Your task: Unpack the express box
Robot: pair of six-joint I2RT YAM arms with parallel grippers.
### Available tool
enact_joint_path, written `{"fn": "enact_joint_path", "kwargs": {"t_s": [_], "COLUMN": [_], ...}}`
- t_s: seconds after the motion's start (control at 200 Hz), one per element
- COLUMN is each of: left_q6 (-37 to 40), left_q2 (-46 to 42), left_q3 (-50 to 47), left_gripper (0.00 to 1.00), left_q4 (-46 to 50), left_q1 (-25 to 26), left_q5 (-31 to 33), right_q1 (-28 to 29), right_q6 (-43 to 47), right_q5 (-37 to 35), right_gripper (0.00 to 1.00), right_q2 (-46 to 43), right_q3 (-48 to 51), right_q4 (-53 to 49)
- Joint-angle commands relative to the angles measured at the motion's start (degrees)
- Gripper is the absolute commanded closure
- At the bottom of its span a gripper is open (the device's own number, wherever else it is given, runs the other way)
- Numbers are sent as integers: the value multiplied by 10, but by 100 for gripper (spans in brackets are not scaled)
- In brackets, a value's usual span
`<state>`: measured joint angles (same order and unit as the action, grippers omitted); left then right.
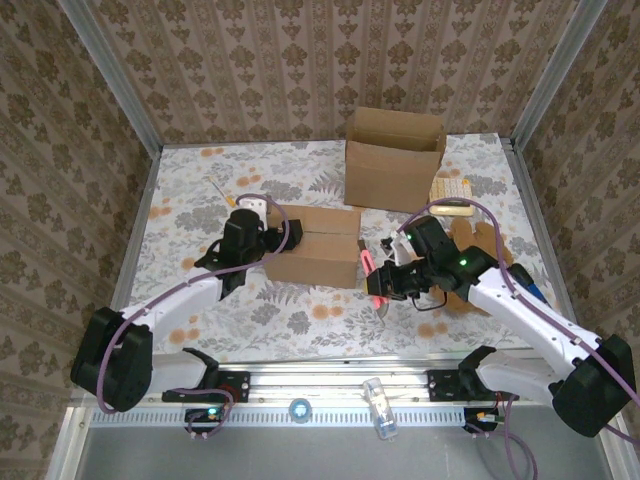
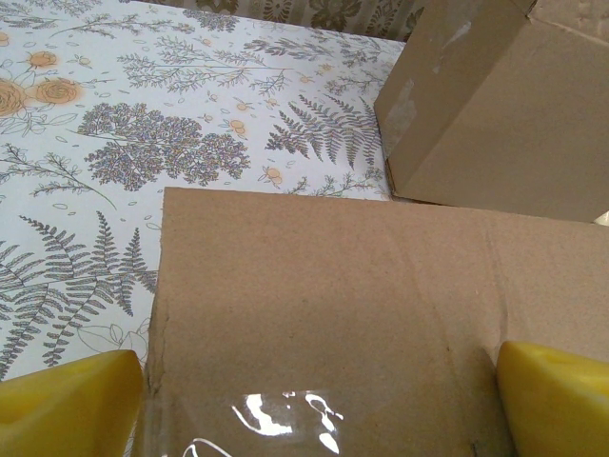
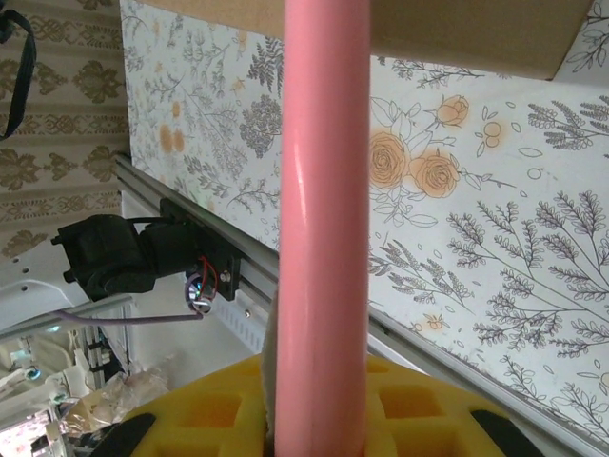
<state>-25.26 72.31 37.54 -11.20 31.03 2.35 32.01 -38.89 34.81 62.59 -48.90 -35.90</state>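
Note:
The express box (image 1: pixel 315 245) is a closed brown cardboard carton in the middle of the flowered table, with shiny clear tape (image 2: pixel 285 424) on its top. My left gripper (image 1: pixel 265 228) is at the box's left end. It stands open wide, with yellow fingertips (image 2: pixel 67 405) low at either side of the left wrist view and the box top (image 2: pixel 333 295) between them. My right gripper (image 1: pixel 385 282) hovers just off the box's right front corner, shut on a pink rod-shaped tool (image 3: pixel 324 190) that points up toward the box edge (image 3: pixel 457 33).
A second, open cardboard box (image 1: pixel 395 160) stands at the back, close behind the express box (image 2: pixel 495 105). A yellowish calculator and brown gloves (image 1: pixel 470 245) lie at the right. The metal rail (image 3: pixel 238 276) runs along the near edge, with a small clear bottle (image 1: pixel 380 405) on it.

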Motion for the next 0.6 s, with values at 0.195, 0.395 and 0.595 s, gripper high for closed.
{"fn": "enact_joint_path", "kwargs": {"t_s": [0.195,0.395,0.595], "left_q6": [7,6,7], "left_q2": [44,48,48], "left_q3": [-30,-31,-29], "left_gripper": [5,5,5], "left_q4": [93,90,89], "left_q1": [-4,-4,-4], "left_q5": [6,5,3], "right_q1": [40,47,51], "right_q6": [-27,-39,-44], "right_q5": [33,28,20], "right_gripper": [100,100,100], "right_q2": [-30,-47,-60], "right_q3": [29,39,42], "right_q4": [-14,-13,-18]}}
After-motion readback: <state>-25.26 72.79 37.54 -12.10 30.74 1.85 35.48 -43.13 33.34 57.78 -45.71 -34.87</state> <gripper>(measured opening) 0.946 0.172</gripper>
